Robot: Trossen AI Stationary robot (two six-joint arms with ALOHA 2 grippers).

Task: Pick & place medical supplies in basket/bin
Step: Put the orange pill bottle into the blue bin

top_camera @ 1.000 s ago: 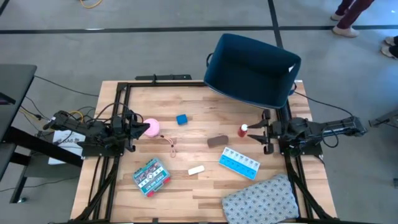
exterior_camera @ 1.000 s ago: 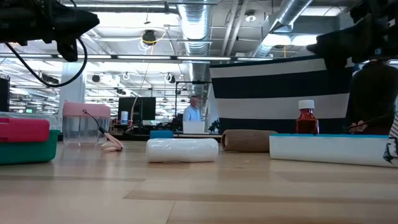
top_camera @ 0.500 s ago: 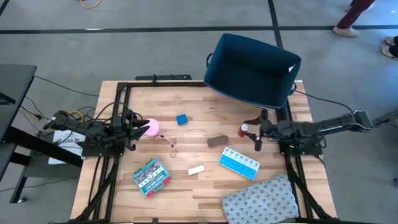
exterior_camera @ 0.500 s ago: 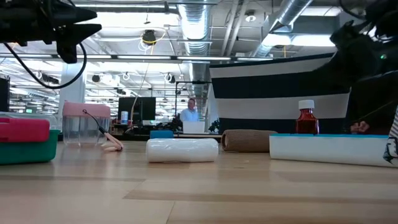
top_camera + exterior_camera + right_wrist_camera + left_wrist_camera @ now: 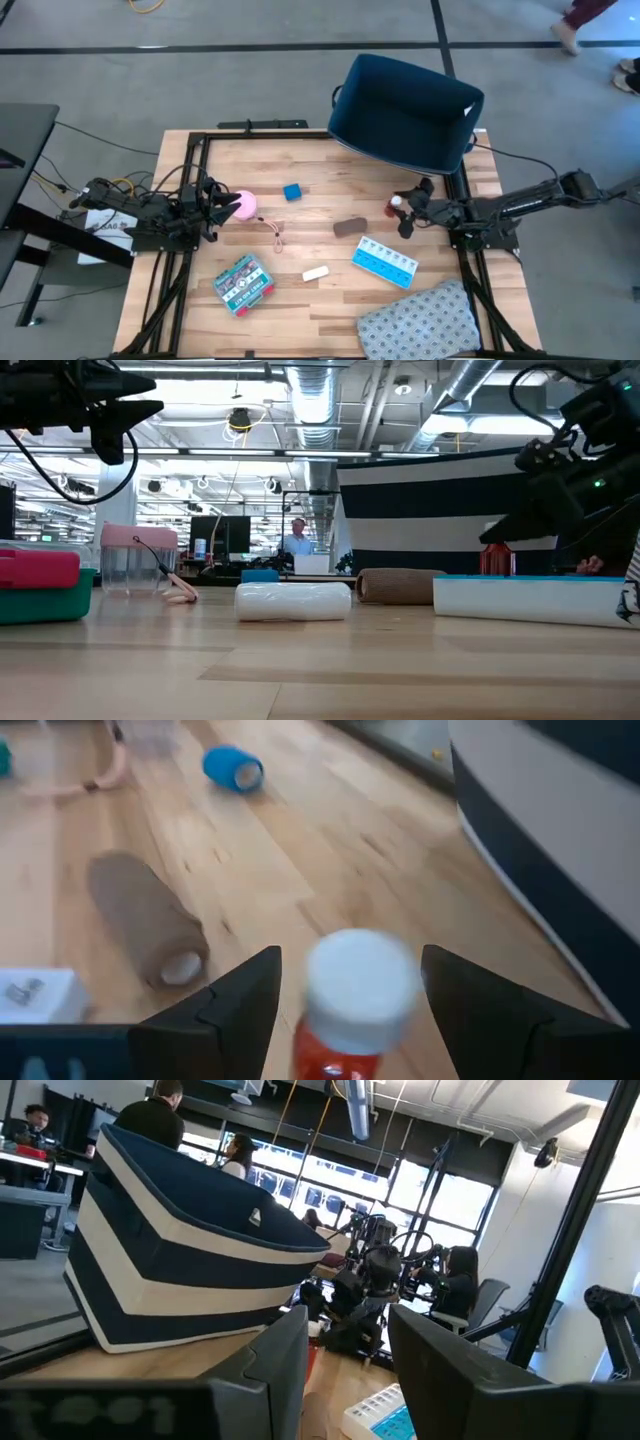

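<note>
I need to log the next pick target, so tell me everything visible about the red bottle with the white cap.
The red bottle is small, with a see-through red body that looks like plastic and a round white cap, closed. It stands upright on the wooden table's right side, in front of the navy bin and apart from the brown roll. The right end effector has its open fingers on either side of the cap, with gaps showing, so it is not gripped yet.

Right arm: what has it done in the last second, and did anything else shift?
The right hand opened wider and moved in over the bottle, fingers either side of its cap, not gripping. The left hand opened beside the pink-lidded clear jar. All items and the bin stayed put.
</note>
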